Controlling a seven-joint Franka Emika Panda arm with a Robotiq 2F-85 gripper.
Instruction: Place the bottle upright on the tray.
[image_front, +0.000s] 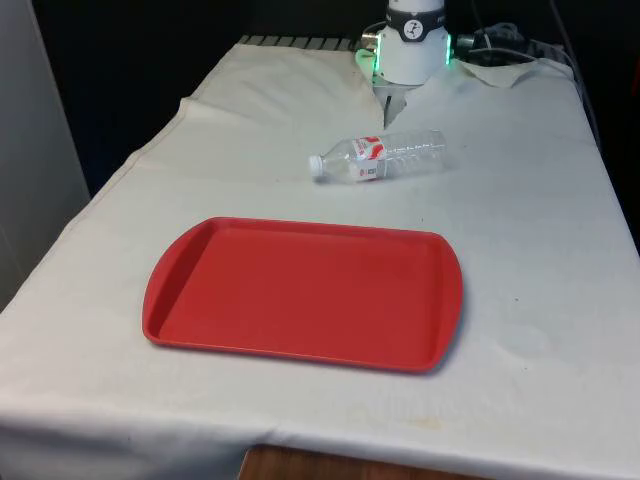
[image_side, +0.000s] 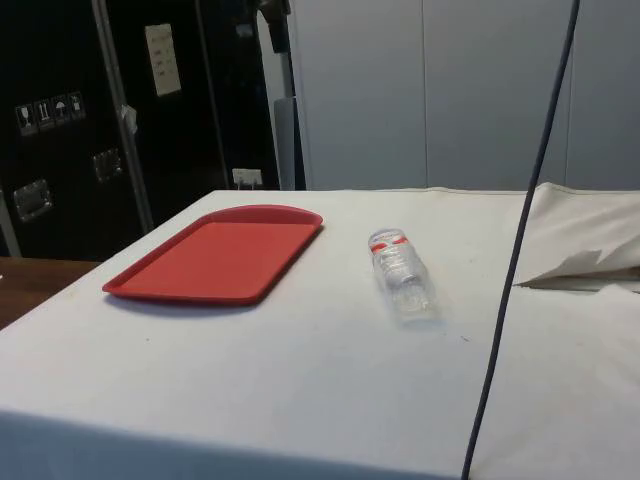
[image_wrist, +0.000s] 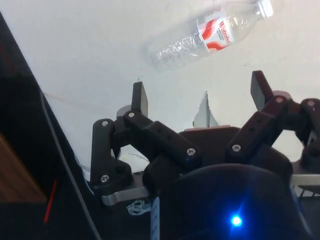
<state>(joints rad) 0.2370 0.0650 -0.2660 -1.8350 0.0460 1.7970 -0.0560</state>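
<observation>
A clear plastic bottle (image_front: 378, 156) with a white cap and a red-and-white label lies on its side on the white cloth, cap towards the front view's left. The side view has the bottle (image_side: 401, 275) lying to the right of the tray. The red tray (image_front: 300, 290) sits flat nearer the front edge of the table, with nothing on it; in the side view the tray (image_side: 215, 253) is at the left. My gripper (image_wrist: 200, 95) hangs open above the cloth, well short of the bottle (image_wrist: 210, 34), with nothing between its fingers (image_wrist: 139, 97).
A black cable (image_side: 520, 240) hangs down across the side view at the right. Folds of the cloth (image_side: 585, 265) bunch up near the robot's end. The table's edges (image_front: 130, 165) drop off on both sides of the front view.
</observation>
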